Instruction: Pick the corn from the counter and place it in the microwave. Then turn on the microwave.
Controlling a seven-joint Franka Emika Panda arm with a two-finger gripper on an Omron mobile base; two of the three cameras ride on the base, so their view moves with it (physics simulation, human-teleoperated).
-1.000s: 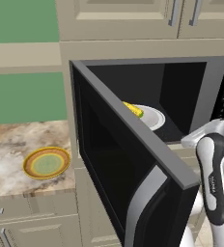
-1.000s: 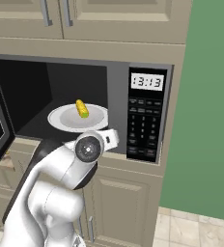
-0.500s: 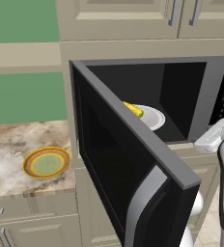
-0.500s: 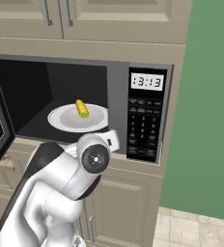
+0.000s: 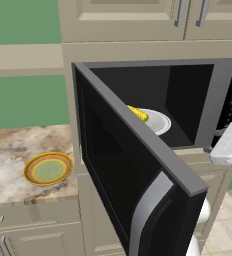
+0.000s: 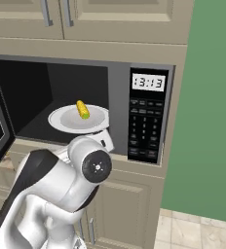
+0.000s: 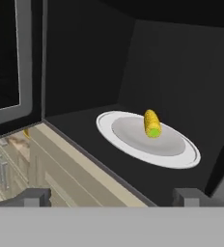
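green wall [image 6: 207, 107], beige cabinets [image 6: 120, 19], tiled floor [image 6: 193, 233]

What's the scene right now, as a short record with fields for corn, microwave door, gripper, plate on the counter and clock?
corn: lying on the white turntable plate inside the microwave; corn
microwave door: door swung wide open
gripper: gripper open, empty, outside the microwave's opening, facing the corn
plate on the counter: green plate with yellow rim, nothing on it, on the counter
clock: display reads 13:13
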